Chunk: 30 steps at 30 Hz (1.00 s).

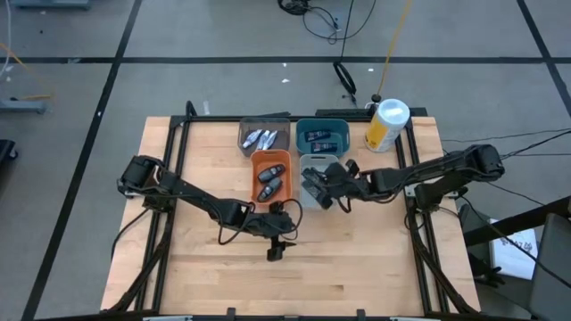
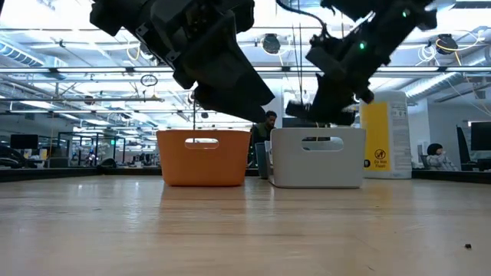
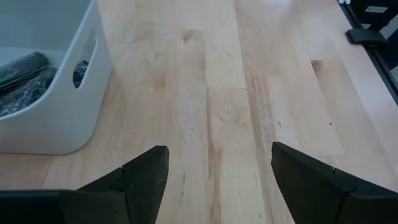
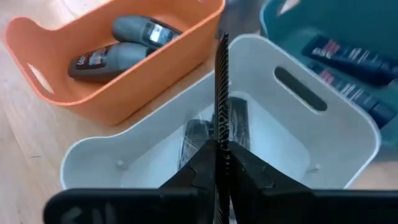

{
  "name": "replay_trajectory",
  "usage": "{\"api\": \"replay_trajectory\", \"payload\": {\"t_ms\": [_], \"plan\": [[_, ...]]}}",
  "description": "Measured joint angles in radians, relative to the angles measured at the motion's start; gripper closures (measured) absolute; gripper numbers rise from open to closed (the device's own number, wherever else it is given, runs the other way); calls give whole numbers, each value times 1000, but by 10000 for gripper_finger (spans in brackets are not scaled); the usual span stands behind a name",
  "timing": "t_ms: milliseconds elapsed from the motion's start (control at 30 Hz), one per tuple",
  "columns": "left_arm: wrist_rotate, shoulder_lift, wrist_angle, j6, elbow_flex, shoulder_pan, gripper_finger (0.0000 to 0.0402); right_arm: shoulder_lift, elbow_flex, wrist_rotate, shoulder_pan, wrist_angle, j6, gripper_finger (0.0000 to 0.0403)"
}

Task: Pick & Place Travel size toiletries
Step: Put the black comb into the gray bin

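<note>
My right gripper [image 4: 222, 163] is shut on a slim black bar [image 4: 222, 81] over the white bin [image 4: 348, 127]. It shows above that bin in the low view [image 2: 337, 84]. Another black bar [image 4: 194, 140] lies on the white bin's floor. Two dark grey ovals [image 4: 134, 31] lie in the orange bin [image 4: 124, 102]. Dark blue tubes [image 4: 348, 59] lie in the teal bin [image 1: 301, 134]. Silvery-white tubes [image 1: 260, 138] lie in the grey bin [image 1: 243, 132]. My left gripper [image 3: 217, 180] is open over bare wood, nearer the table's near edge than the bins [image 1: 277, 248]. My right gripper pinches the slim black bar between its two fingers at the bar's near end [image 4: 222, 134]. The bar stands on edge and runs on past the fingertips, along the fingers. The fingers [image 4: 249, 171] slant down from the table's right side. The bar is lifted over the white bin's opening.
A tall yellow-and-white canister [image 1: 386, 125] stands at the table's far right corner. The four bins sit together in the table's far middle. Bare wood [image 3: 249, 93] spreads below and in front of my left gripper, with the white bin's wall [image 3: 68, 106] beside it.
</note>
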Motion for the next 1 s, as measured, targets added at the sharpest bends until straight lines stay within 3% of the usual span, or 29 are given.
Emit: {"api": "replay_trajectory", "payload": {"t_ms": [200, 400, 800, 1000], "plan": [[-18, 0, 1, 0, 0, 0, 119, 0, -115, -51, -40, 144, 25, 371], [-18, 0, 7, 1, 0, 0, 119, -2, -135, -92, -54, 197, -16, 356], [-17, 0, 16, 0, 1, 0, 119, -2, -135, -101, -56, 260, -51, 212], [-17, 0, 16, -2, 1, 0, 119, -2, -135, -102, -63, 260, -58, 168]]}}
